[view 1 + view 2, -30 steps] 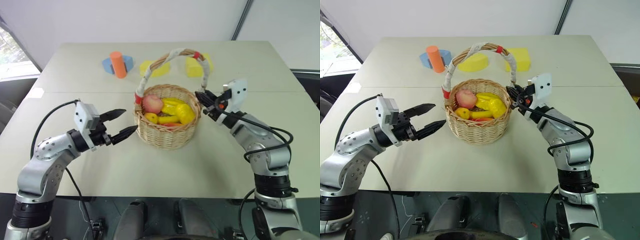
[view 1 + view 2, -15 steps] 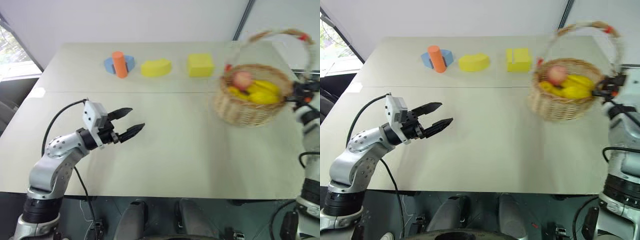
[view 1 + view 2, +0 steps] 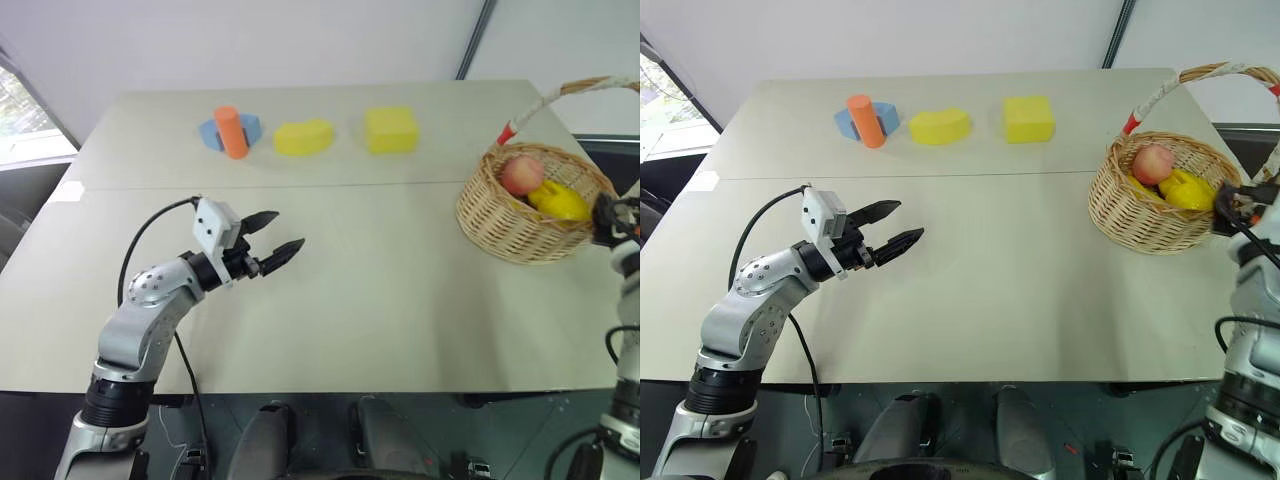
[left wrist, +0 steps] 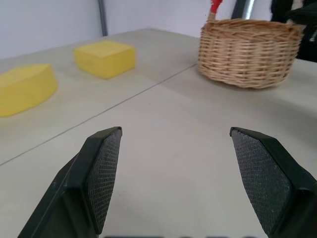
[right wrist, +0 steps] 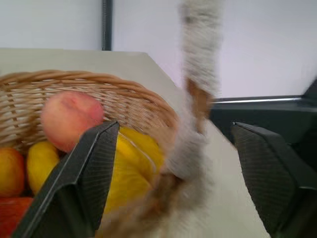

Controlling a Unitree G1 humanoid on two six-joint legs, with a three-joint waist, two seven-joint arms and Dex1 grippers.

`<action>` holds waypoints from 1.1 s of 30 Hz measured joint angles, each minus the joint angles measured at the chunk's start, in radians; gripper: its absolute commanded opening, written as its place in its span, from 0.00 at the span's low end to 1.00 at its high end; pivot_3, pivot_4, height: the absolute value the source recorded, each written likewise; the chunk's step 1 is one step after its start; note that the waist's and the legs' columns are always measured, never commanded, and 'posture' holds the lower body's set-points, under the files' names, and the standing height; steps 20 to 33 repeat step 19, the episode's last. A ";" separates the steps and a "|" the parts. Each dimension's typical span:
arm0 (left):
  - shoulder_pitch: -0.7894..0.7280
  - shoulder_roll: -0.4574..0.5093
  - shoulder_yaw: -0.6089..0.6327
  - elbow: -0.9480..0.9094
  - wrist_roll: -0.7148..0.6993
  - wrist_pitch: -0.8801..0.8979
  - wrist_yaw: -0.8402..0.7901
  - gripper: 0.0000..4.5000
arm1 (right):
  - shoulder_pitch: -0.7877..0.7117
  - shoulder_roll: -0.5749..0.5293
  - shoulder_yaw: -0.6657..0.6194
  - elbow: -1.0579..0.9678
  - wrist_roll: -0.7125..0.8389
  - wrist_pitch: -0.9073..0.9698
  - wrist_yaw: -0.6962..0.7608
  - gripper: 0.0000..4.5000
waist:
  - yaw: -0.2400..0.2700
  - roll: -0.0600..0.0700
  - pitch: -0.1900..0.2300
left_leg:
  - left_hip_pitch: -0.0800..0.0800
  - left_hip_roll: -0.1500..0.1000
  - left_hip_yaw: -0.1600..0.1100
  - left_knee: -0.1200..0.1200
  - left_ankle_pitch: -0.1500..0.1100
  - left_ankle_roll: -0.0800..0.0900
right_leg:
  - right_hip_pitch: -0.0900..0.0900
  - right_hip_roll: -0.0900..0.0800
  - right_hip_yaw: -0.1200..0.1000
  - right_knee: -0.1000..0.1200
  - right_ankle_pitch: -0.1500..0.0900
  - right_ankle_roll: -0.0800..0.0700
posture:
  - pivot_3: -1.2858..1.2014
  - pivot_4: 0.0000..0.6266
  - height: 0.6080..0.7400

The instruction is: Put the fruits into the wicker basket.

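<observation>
Gaping empty, right hand (image 5: 173, 163) straddles the wicker basket (image 3: 1152, 215) handle; left hand (image 3: 902, 224) open.

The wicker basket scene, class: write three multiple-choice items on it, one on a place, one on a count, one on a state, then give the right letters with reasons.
1. Where does the wicker basket stand?
A. on the table's right side
B. at the table's centre
C. beside the orange cylinder

2. How many yellow foam blocks lie at the table's far side?
A. one
B. two
C. four

3. How is the left gripper?
A. shut on a peach
B. shut, empty
C. open, empty

Answers: 1 A, the basket sits near the right edge by the right gripper. 2 B, a rounded block and a square one. 3 C, its fingers stand apart over bare table.
</observation>
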 measured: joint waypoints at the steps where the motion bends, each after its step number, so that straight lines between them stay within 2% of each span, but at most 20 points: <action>1: 0.009 0.003 0.012 0.016 0.008 -0.001 0.011 0.84 | 0.042 0.000 -0.025 -0.038 0.006 -0.008 0.014 0.77 | 0.003 0.000 0.000 | 0.000 0.000 0.000 0.000 0.000 0.000 | 0.000 0.000 0.000 0.000 0.000 0.000 | 0.52 0.24 1.00; 4: 0.024 0.017 0.052 0.072 0.027 -0.002 0.036 0.84 | 0.154 -0.004 -0.060 -0.134 0.020 -0.050 0.095 0.77 | -0.001 0.000 0.000 | 0.001 0.001 0.000 0.000 0.000 0.000 | 0.000 0.001 0.000 0.000 0.000 0.000 | 0.52 0.24 1.00; 6: 0.039 0.025 0.069 0.099 0.047 -0.028 0.037 0.84 | 0.241 -0.011 -0.046 -0.215 0.069 -0.071 0.211 0.77 | -0.004 0.000 0.000 | 0.004 0.001 0.000 -0.001 0.000 0.000 | 0.003 0.001 0.000 0.000 0.000 0.000 | 0.52 0.24 1.00; 8: 0.055 0.027 0.077 0.139 0.066 -0.065 0.038 0.84 | 0.315 -0.034 0.027 -0.322 0.145 -0.049 0.339 0.77 | -0.007 0.000 0.000 | 0.013 0.002 0.000 -0.003 0.000 0.001 | 0.011 0.001 0.001 -0.003 0.000 0.000 | 0.52 0.24 1.00; 12: 0.076 0.027 0.087 0.188 0.091 -0.119 0.044 0.84 | 0.373 -0.084 0.273 -0.472 0.207 0.011 0.497 0.77 | 0.000 -0.001 0.000 | 0.013 0.002 -0.002 -0.002 0.000 0.001 | 0.013 0.001 -0.001 -0.005 0.000 0.000 | 0.52 0.24 1.00; 15: 0.109 0.029 0.092 0.196 0.114 -0.147 0.054 0.84 | 0.332 -0.072 0.374 -0.416 0.151 -0.004 0.503 0.77 | 0.005 -0.002 0.000 | 0.011 0.000 -0.002 -0.001 0.000 0.001 | 0.013 -0.001 -0.001 -0.008 0.001 0.002 | 0.52 0.24 1.00; 19: 0.147 0.030 0.111 0.191 0.130 -0.145 0.081 0.84 | 0.271 -0.030 0.429 -0.314 0.114 -0.037 0.500 0.77 | 0.007 -0.002 0.000 | 0.010 0.000 -0.002 -0.002 -0.001 0.001 | 0.013 -0.002 -0.001 -0.008 0.001 0.003 | 0.52 0.24 1.00; 33: 0.147 0.030 0.111 0.191 0.130 -0.145 0.081 0.84 | 0.271 -0.030 0.429 -0.314 0.114 -0.037 0.500 0.77 | 0.007 -0.002 0.000 | 0.010 0.000 -0.002 -0.002 -0.001 0.001 | 0.013 -0.002 -0.001 -0.008 0.001 0.003 | 0.52 0.24 1.00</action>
